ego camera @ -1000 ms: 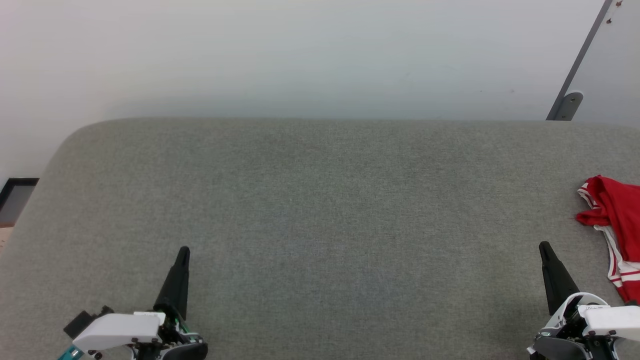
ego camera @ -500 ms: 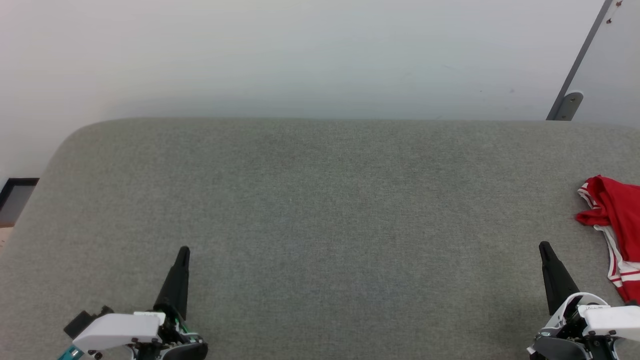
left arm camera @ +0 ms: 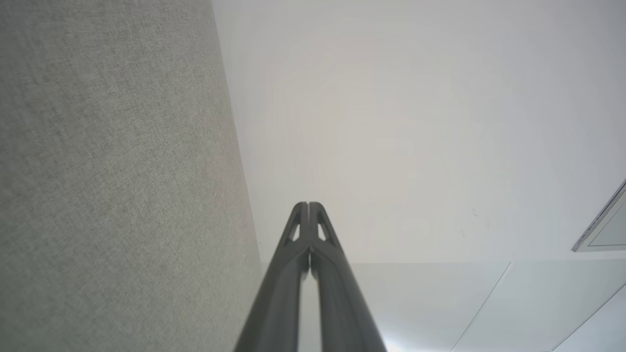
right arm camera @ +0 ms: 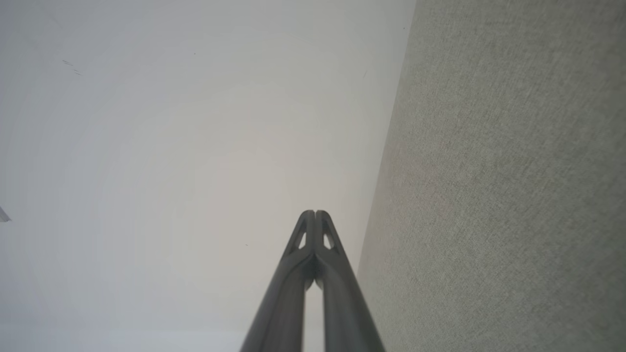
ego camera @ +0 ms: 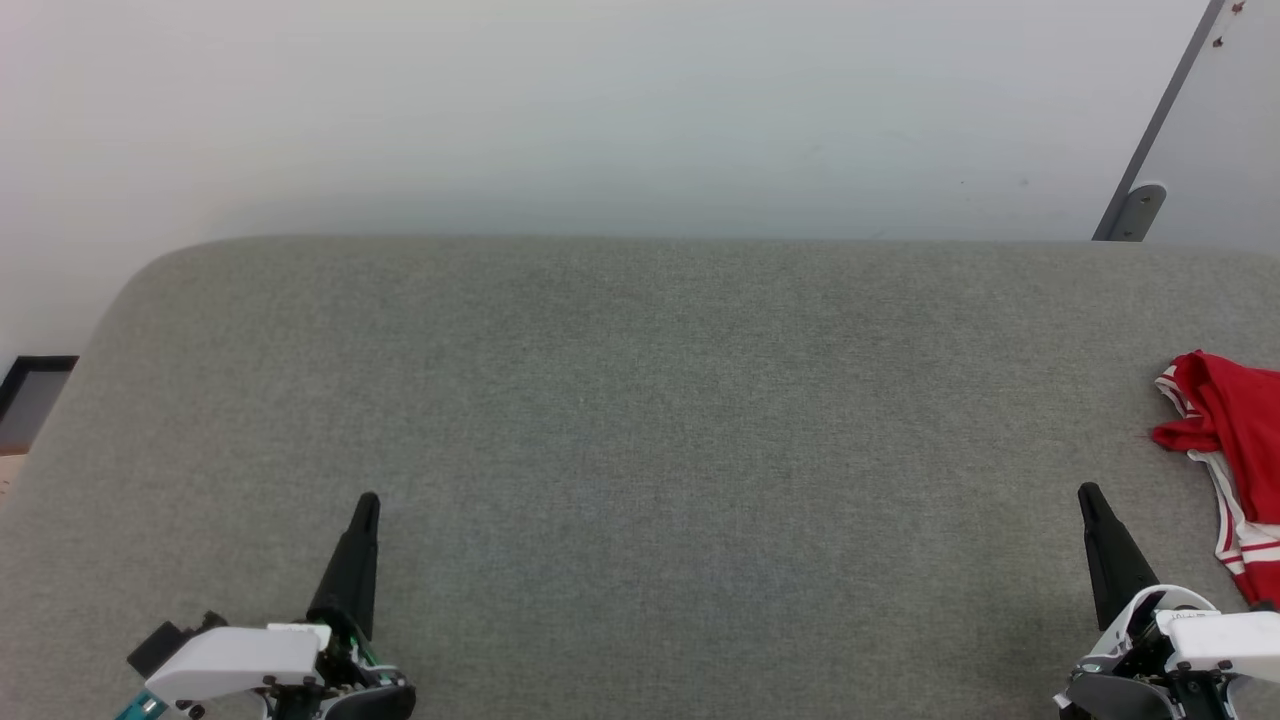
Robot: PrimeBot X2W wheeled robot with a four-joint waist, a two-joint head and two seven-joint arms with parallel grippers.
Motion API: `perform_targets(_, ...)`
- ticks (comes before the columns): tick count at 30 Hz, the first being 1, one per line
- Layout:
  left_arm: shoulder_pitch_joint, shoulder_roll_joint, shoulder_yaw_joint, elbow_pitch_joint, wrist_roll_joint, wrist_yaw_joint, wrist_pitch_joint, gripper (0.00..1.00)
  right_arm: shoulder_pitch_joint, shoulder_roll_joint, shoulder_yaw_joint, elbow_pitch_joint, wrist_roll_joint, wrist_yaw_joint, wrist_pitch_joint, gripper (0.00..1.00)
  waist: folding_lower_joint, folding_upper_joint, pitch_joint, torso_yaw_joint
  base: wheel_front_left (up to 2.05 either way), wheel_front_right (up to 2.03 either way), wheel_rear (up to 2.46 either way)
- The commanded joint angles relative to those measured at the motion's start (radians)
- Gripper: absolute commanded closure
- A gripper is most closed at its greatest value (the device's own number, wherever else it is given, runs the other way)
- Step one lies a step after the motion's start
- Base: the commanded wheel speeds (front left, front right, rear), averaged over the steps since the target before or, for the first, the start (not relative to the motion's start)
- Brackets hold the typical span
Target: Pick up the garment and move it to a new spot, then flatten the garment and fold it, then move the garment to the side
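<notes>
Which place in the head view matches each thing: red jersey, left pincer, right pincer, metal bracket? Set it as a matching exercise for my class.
Things:
1 red jersey
2 left pincer
3 right pincer
4 metal bracket

Places:
A lower left, shut
B upper right, by the wall
C right edge, crumpled on the grey upholstery
D lower right, shut

Pairs: 1-C, 2-A, 3-D, 4-B.

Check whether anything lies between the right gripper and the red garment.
Nothing visible does. The garment lies crumpled at the head view's right edge, partly cut off, and only bare grey padded surface separates it from the right gripper, whose fingers are shut.
</notes>
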Motion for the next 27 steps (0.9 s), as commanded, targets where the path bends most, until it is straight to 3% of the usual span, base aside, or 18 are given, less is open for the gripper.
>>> perform_targets(1, -0.010, 0.000, 0.003, 0.001, -0.002, -0.003, 0.003, 1.00, -0.003, 0.004, 0.000, -0.001, 0.004, -0.001, 0.002, 1.00, 0.0000, -0.0001, 0.000, 0.000, 0.00, 0.00, 0.00)
perform_targets(27, -0.010, 0.000, 0.003, 0.001, -0.002, -0.003, 0.003, 1.00, -0.003, 0.004, 0.000, -0.001, 0.004, -0.001, 0.002, 1.00, 0.0000, -0.0001, 0.000, 0.000, 0.00, 0.00, 0.00)
